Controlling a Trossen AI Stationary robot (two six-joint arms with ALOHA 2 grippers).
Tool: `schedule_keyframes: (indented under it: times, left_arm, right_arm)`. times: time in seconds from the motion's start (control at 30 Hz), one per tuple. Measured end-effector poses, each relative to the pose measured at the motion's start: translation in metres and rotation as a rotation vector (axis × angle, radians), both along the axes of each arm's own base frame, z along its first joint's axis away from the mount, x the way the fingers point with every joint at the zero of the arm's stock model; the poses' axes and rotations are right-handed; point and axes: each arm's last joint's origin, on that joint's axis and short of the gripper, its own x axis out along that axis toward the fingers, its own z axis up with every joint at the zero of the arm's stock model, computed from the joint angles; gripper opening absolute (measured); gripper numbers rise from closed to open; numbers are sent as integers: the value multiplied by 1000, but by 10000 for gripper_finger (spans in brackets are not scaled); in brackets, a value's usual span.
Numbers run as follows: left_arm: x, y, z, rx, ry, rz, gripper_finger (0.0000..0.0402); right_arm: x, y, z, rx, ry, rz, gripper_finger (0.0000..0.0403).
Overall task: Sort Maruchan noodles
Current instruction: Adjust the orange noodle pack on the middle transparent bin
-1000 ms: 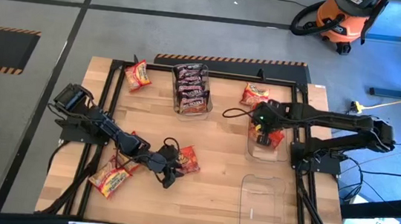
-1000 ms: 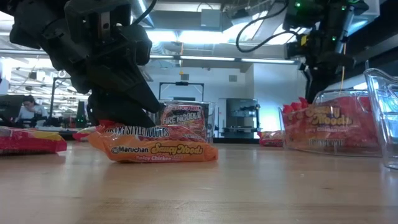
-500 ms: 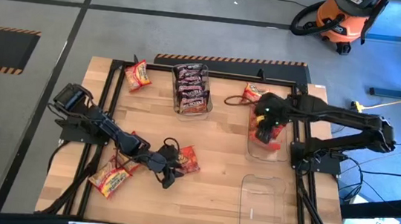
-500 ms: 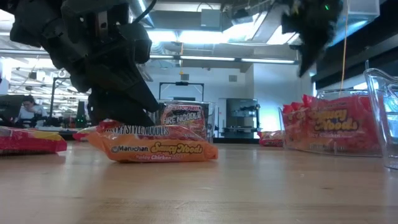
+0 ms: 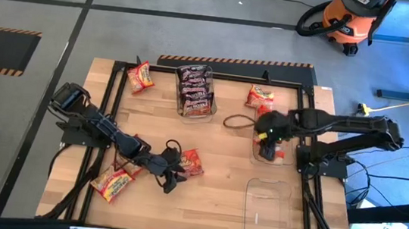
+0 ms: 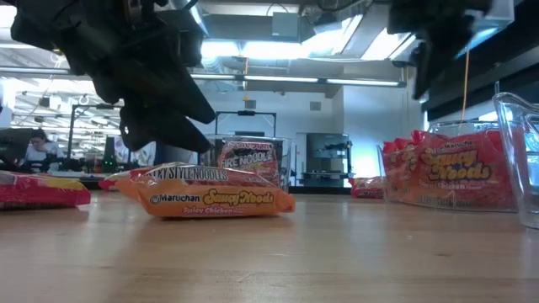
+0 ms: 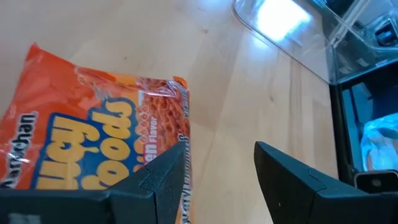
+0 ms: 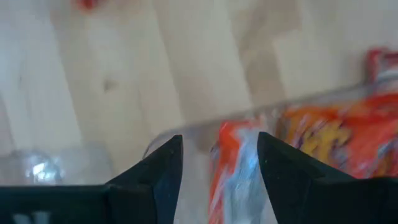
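Note:
An orange Maruchan noodle packet (image 5: 193, 161) (image 6: 206, 195) lies flat on the wooden table near its middle. My left gripper (image 5: 171, 175) (image 7: 217, 177) hovers open just above the packet's near-left end. The low view shows air between its fingers (image 6: 168, 135) and the packet (image 7: 81, 137). My right gripper (image 5: 268, 140) (image 8: 217, 155) hangs open above a clear bin (image 5: 274, 159) at the right. Red-orange packets (image 6: 450, 172) stand on edge in that bin. Nothing is between its fingers.
A clear bin (image 5: 178, 81) at the far middle holds dark packets. An empty clear bin (image 5: 267, 205) sits at the near right. Loose packets lie at the far left (image 5: 141, 76), far right (image 5: 259, 97) and near left (image 5: 111, 184). A cable loops near the right bin.
My right gripper has risen above the right bin, swung a little toward the table's near edge and rolled its wrist. My left gripper has lifted slightly off the top of the orange packet, which stays flat on the table.

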Motion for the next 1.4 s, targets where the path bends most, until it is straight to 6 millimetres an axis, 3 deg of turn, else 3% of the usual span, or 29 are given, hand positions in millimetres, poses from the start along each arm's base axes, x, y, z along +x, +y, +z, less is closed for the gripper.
schedule_keyframes:
  times: [0.17,0.37,0.63,0.87,1.2,1.4]
  left_arm:
    - [0,0,0,8,-3,9,186]
    - [0,1,0,14,-10,22,186]
    - [0,1,1,14,-11,21,185]
    - [0,1,1,23,-12,15,185]
    - [1,1,1,24,-14,19,185]
    - [1,1,1,18,-13,23,186]
  right_arm:
    - [-9,15,-7,-97,118,-54,186]
    - [-4,32,-17,-122,176,-67,186]
    - [-6,41,-42,-227,311,-98,186]
    - [-11,41,-70,-177,336,-107,186]
    - [-22,23,-80,-466,369,-172,186]
    - [-29,6,-96,-511,421,-232,186]
